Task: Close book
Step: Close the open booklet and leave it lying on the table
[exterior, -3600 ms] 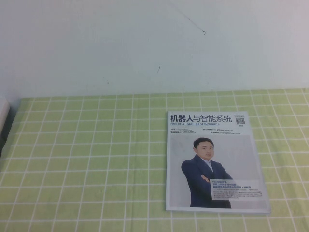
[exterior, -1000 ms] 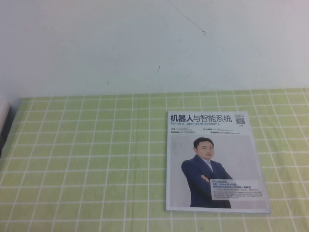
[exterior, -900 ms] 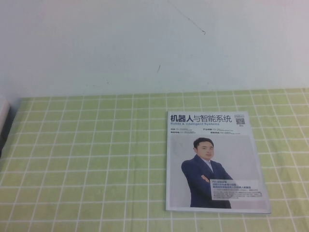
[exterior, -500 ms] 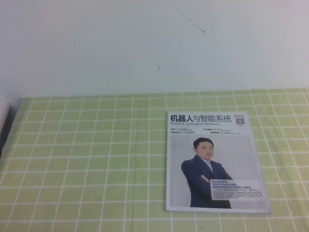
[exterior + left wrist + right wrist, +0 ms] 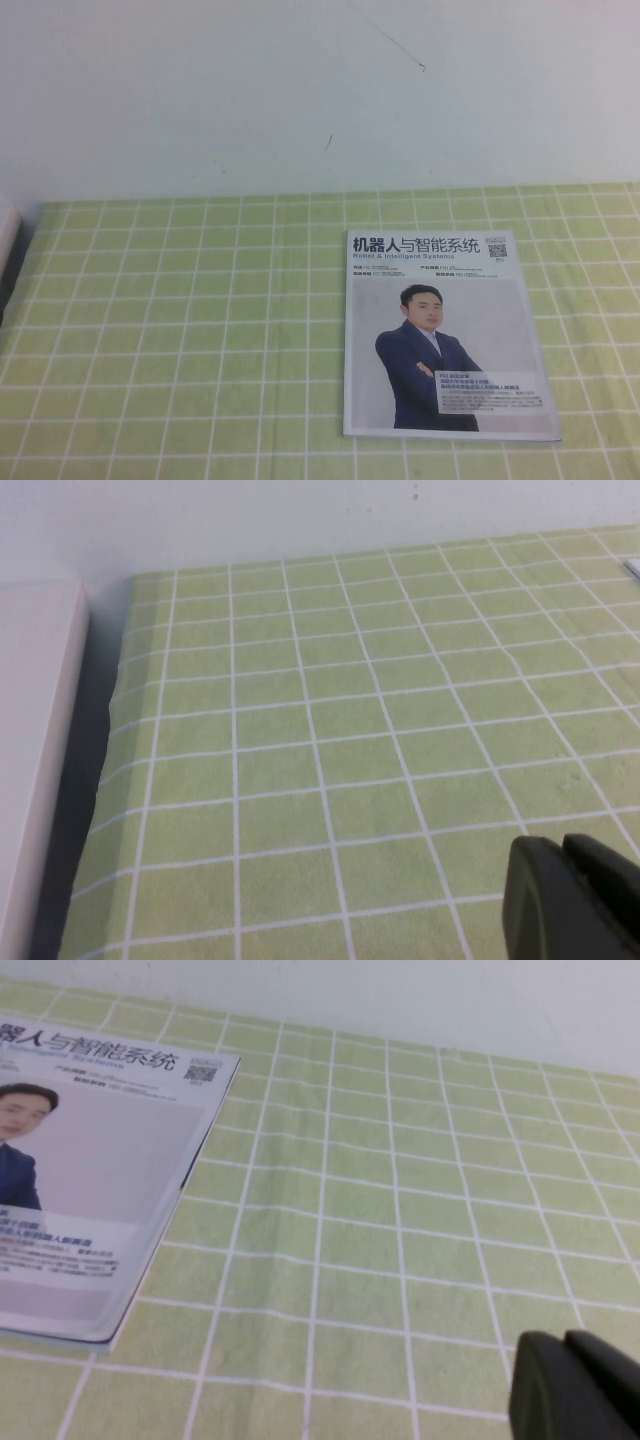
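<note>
A magazine [image 5: 445, 335] lies shut and flat on the green checked cloth, right of centre, its cover showing a man in a dark suit under a black Chinese title. The right wrist view shows its right part [image 5: 90, 1190]. Neither arm appears in the high view. My left gripper [image 5: 572, 895] hovers shut over bare cloth near the table's left side, far from the magazine. My right gripper [image 5: 570, 1385] is also shut, over the cloth to the right of the magazine, holding nothing.
The green checked cloth [image 5: 180, 330] covers the table up to a white wall [image 5: 300, 90] at the back. A pale flat object [image 5: 35, 760] lies beyond the cloth's left edge, separated by a dark gap.
</note>
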